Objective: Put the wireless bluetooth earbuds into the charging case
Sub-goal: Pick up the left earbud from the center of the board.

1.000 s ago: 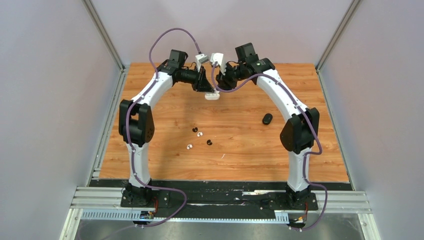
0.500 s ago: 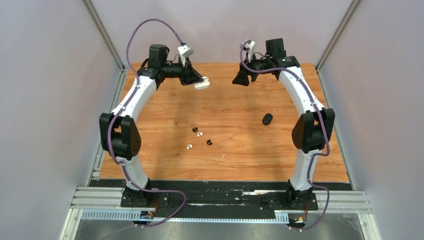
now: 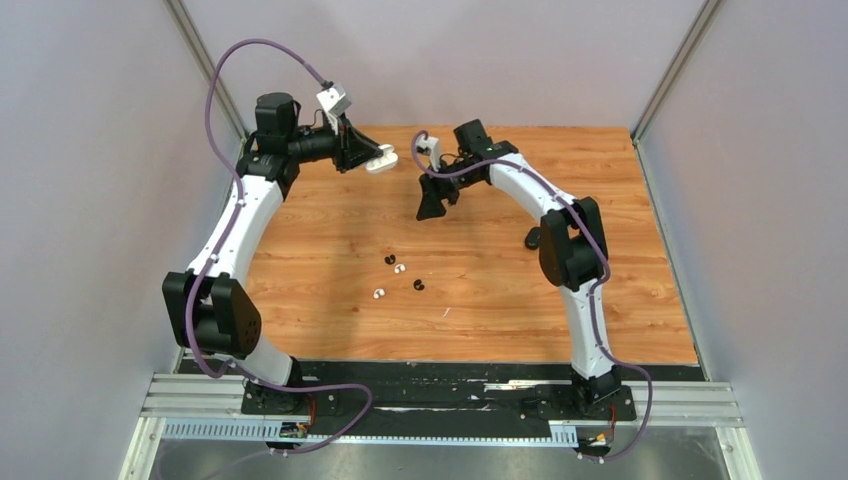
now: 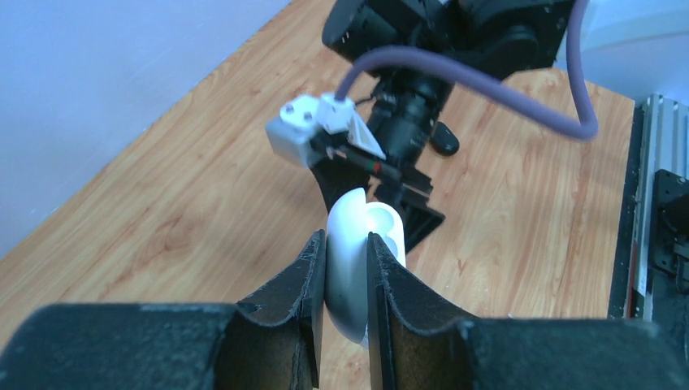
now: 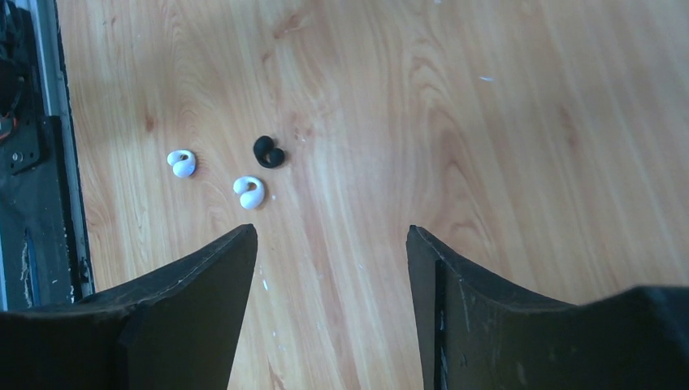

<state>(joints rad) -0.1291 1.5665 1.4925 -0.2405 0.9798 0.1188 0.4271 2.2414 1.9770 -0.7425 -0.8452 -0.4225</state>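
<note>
My left gripper [image 3: 362, 157] is shut on a white pill-shaped charging case [image 3: 382, 158] and holds it in the air over the far left of the table. In the left wrist view the case [image 4: 356, 268] sits pinched between my fingers [image 4: 309, 276], its open cavity facing right. My right gripper [image 3: 432, 208] is open and empty, pointing down at the table. Two white earbuds [image 3: 399, 268] [image 3: 379, 294] and two black earbuds [image 3: 389, 260] [image 3: 419, 285] lie mid-table. The right wrist view shows two white earbuds [image 5: 182, 162] [image 5: 250, 192] and one black earbud [image 5: 268, 152] ahead of the open gripper [image 5: 331, 240].
A black pill-shaped case [image 3: 533, 238] lies on the wooden table [image 3: 480, 290] to the right, partly behind the right arm; it also shows in the left wrist view [image 4: 444, 142]. Grey walls enclose the table. A metal rail [image 5: 36, 162] runs along the near edge.
The arms have drawn apart. My left arm swung left and back with the white case. My right gripper let go, came forward and down, and now points at the table.
</note>
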